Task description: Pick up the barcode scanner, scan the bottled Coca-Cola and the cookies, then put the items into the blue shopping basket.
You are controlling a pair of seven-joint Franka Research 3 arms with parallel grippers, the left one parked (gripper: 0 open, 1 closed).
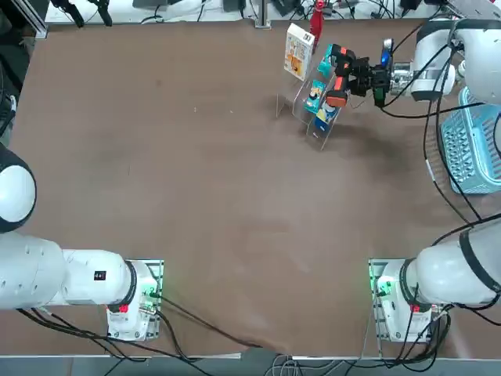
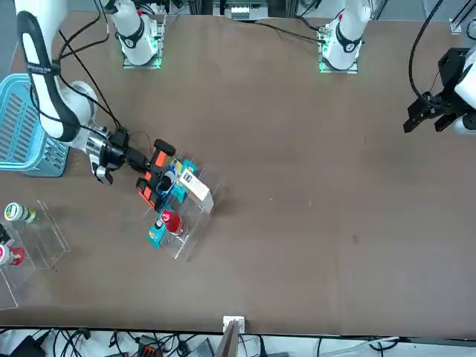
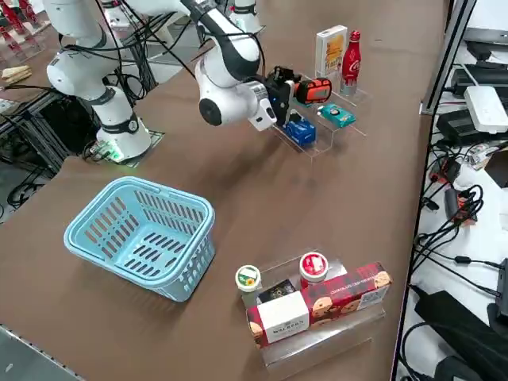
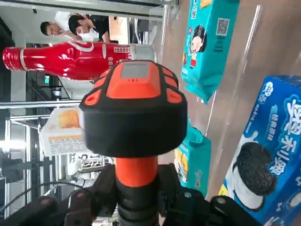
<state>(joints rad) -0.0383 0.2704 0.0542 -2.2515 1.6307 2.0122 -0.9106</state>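
In the top view, the cookies and bottled Coca-Cola stand on a clear rack. The barcode scanner hovers over it, clamped in the right gripper, arm outstretched. The blue shopping basket sits rightmost.

Legible Chinese text on the blue box, and a QR code on the teal packet.

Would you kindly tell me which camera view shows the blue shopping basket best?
The right side view: the blue shopping basket appears whole, with an empty interior. Top and front views crop it at the picture edge; the wrist view misses it.
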